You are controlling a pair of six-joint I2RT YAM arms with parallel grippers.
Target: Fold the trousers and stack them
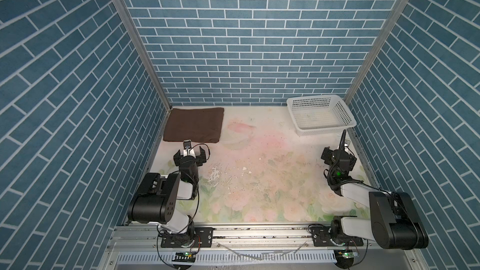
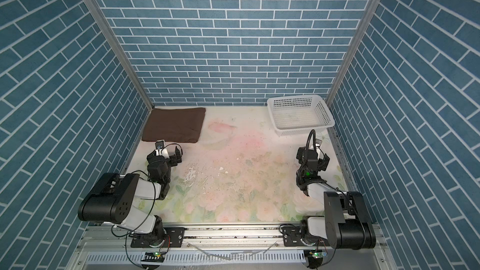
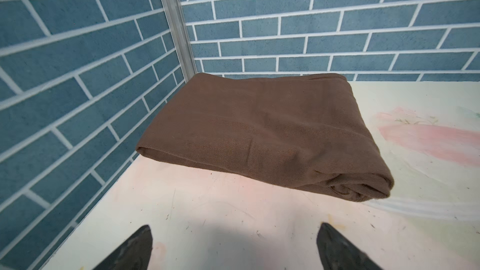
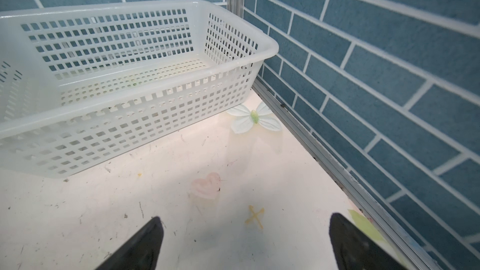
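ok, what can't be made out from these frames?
trousers, left wrist and top views: inner layers hidden by top fold; fold count unclear.
left end effector, left wrist view: only fingertips show; rest cut off by frame edge.
right end effector: same in right wrist view.
basket: one end cut off by right wrist frame edge.

We read no text, label, brand or number: none on the trousers (image 3: pixel 259 131), none on the basket (image 4: pixel 145 94). Only signs noted: a faint pink heart (image 4: pixel 206 185) and a small yellow cross (image 4: pixel 255 216), both on the table (image 4: pixel 78 216).
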